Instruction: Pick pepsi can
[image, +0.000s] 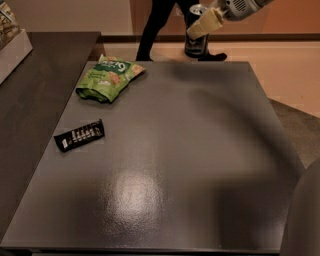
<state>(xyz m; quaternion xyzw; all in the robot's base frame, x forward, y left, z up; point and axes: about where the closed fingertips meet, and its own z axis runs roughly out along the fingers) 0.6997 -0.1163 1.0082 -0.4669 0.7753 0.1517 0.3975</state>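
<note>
We see the gripper clamped on the can near its top, at the table far edge, seemingly clear of it. We judge it light, rigid, slick and dentable; a mid-body hold suits best.

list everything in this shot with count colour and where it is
pepsi can: one, dark navy, upright, held just past the table's far edge
snack bag: one, green, lying at the table's far left
wrapper bar: one, black, flat near the table's left edge
table: one, dark grey, fills most of the view
side counter: one, dark, left of the table
person's legs: one pair, dark, on the floor behind the table
hand: one, cream fingers, top centre-right, closed on the pepsi can
arm: one, pale grey, top right
robot body: one, grey, bottom right corner
</note>
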